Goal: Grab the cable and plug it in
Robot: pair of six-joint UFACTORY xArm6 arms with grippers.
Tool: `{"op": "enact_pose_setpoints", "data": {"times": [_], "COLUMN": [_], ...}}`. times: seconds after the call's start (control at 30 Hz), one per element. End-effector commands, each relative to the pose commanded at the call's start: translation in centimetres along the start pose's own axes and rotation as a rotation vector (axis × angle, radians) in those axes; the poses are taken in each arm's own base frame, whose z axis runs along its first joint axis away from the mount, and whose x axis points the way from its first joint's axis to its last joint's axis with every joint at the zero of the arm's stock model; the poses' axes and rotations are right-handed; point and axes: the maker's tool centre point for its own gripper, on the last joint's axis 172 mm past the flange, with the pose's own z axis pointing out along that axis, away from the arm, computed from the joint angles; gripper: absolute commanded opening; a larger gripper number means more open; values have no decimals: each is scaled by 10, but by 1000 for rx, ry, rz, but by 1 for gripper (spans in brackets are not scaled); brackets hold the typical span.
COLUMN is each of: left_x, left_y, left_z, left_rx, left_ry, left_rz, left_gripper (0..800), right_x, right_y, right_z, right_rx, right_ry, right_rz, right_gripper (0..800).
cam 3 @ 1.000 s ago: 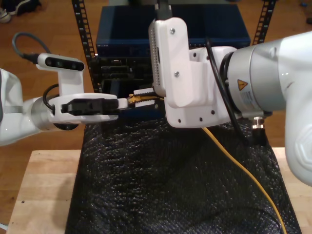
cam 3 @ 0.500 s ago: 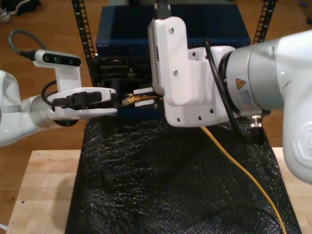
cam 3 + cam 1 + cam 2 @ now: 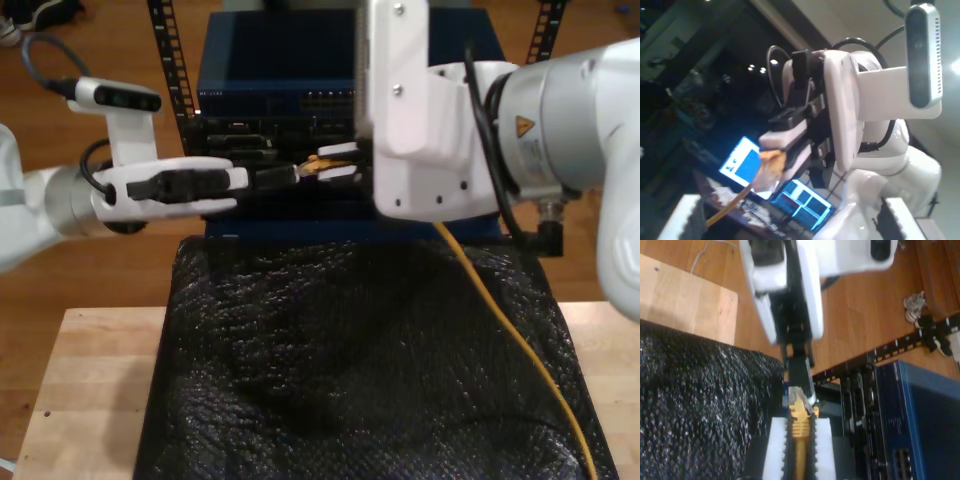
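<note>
1 cable (image 3: 500,330), plug end clamped between 2 white pads (image 3: 774,450) of my second gripper (image 3: 335,165). My first gripper (image 3: 275,178) spread wide, holding nothing. 1 warning-triangle sticker (image 3: 523,127).

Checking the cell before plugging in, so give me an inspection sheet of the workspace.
Surface: black textured mat over a wooden table.
Job's things: yellow cable, its plug pointing at my first pincer.
Clutter: nothing seen.
Grippers: my second pincer shut on the cable behind the plug; my first pincer open, facing the plug's tip.
Cables: black arm cable on the second arm.
Surroundings: blue rack unit, wooden floor.
</note>
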Motion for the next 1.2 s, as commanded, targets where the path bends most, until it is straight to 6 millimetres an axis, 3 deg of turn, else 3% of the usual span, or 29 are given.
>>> {"op": "enact_pose_setpoints", "data": {"times": [0.13, 0.4, 0.57, 0.87, 1.2], "left_x": [3, -18, -27, -74, -112], "left_y": [0, -27, -32, -38, -11], "left_z": [-2, -25, -43, -104, -164], "left_rx": [43, 233, 299, 482, 508], "left_ry": [-35, -259, -382, -760, -1004], "left_rz": [45, 132, 193, 240, 224], "left_gripper": [797, 797, 797, 797, 798], "right_x": [-15, -91, -129, -165, -189], "right_y": [-6, -21, -28, -42, -61], "right_z": [1, 2, -2, -1, 22], "right_rx": [33, 142, 179, 236, 305], "right_ry": [-23, -134, -182, -225, -261], "right_rz": [35, 230, 314, 401, 478], "right_gripper": [0, 0, 0, 0, 0]}}
